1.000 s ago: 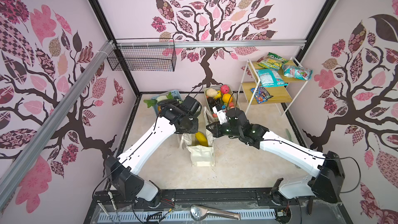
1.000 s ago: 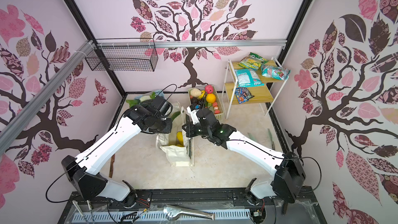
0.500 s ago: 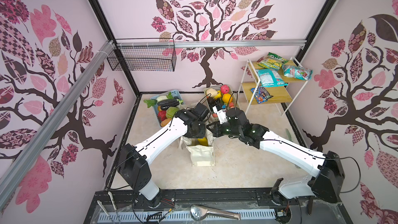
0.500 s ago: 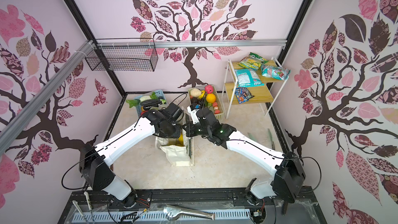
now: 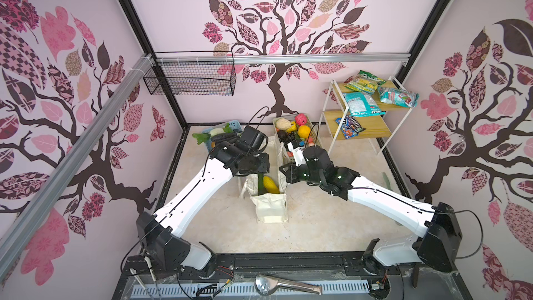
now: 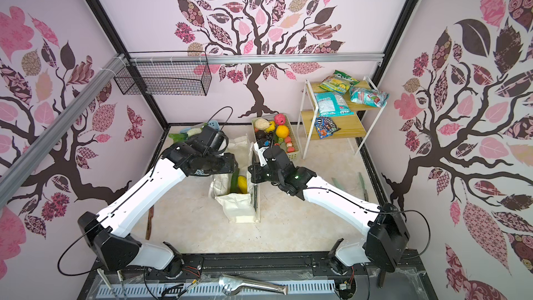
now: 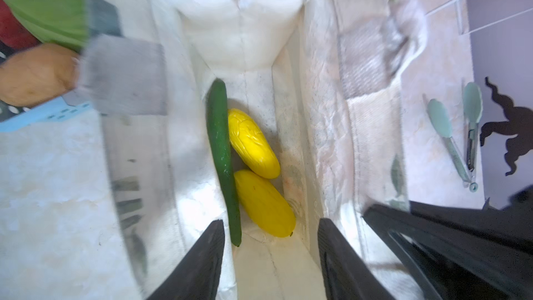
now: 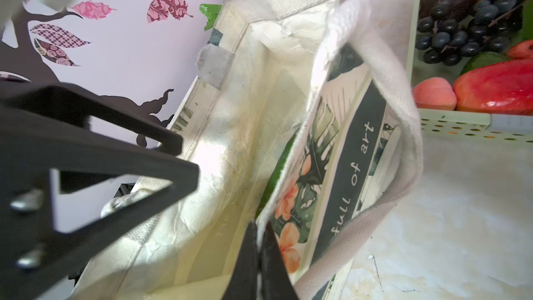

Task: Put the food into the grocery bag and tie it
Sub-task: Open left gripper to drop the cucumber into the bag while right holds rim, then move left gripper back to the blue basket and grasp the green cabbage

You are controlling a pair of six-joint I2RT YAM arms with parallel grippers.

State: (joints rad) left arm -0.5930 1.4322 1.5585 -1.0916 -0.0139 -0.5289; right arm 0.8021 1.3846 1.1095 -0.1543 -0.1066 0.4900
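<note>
**Grocery bag.** The grocery bag (image 5: 269, 210) stands upright on the floor between the two arms, with its mouth open. It contains one cucumber (image 7: 220, 151) lying along a side wall. It also contains two yellow oblong fruits (image 7: 253, 142) on the bag bottom, one after the other, both touching the cucumber.

**Right gripper.** The right gripper (image 8: 256, 243) has its jaws pressed together. They pinch the top rim of the bag's printed wall, which reads "full of art". A cream strap handle (image 8: 398, 88) loops over the outside of that wall.

**Left gripper.** The left gripper (image 7: 271, 255) has its jaws spread and empty, directly above the bag's mouth. In both top views its wrist covers the far part of the mouth.

**Surroundings**
- A beige basket (image 8: 461, 126) sits just beyond the bag. It holds an orange (image 5: 303, 131), dark grapes (image 8: 467, 24), a red mango (image 8: 496, 88) and a peach (image 8: 434, 93).
- A blue basket (image 7: 43, 115) sits beyond the bag on the left arm's side and holds green and white vegetables.
- A wooden shelf (image 5: 372, 128) carries snack packets (image 5: 362, 103) and stands past the beige basket, well apart from the bag.
- Teal tongs (image 7: 444, 131) lie on the floor by the right wall, well away from the bag.
</note>
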